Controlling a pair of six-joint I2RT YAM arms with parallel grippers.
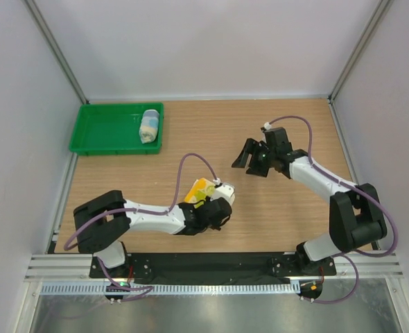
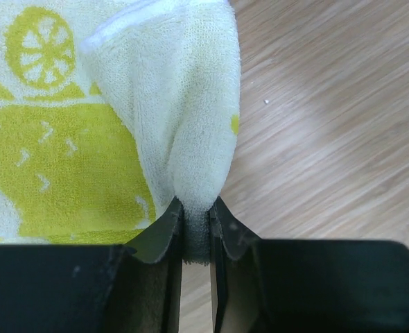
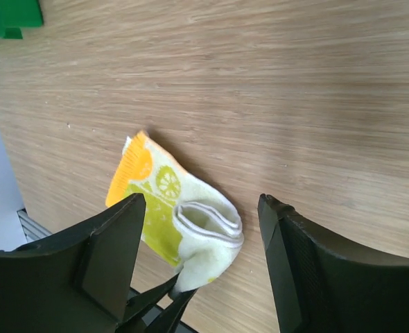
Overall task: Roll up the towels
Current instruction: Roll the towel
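Note:
The yellow-green towel (image 1: 202,189) with lemon prints and an orange edge lies partly rolled on the wooden table, near the front. My left gripper (image 2: 196,205) is shut on a pale fold at the end of this towel (image 2: 184,83). In the right wrist view the loose roll of that towel (image 3: 164,186) shows its layered opening, with the left gripper's fingertips (image 3: 164,305) pinching its lower end. My right gripper (image 1: 249,161) hovers open above the table, to the right of the towel and apart from it, with nothing between its fingers (image 3: 201,201). The light blue and white towel (image 1: 149,126) lies rolled in the tray.
The green plastic tray (image 1: 100,132) stands at the back left; its corner (image 3: 10,17) shows in the right wrist view. Grey walls enclose the table on three sides. A black base plate (image 1: 211,263) runs along the near edge.

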